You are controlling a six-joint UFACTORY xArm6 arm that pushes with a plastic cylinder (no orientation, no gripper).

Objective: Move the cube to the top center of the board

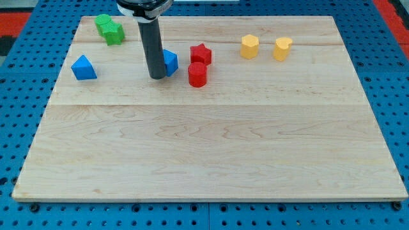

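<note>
A blue cube sits near the view's top, a little left of centre, partly hidden behind my rod. My tip rests on the board at the cube's left side, touching or nearly touching it. A red star and a red cylinder stand just right of the cube.
A blue triangular block lies at the left. Two green blocks sit at the top left. A yellow hexagonal block and a second yellow block sit at the top right. The wooden board lies on a blue pegboard.
</note>
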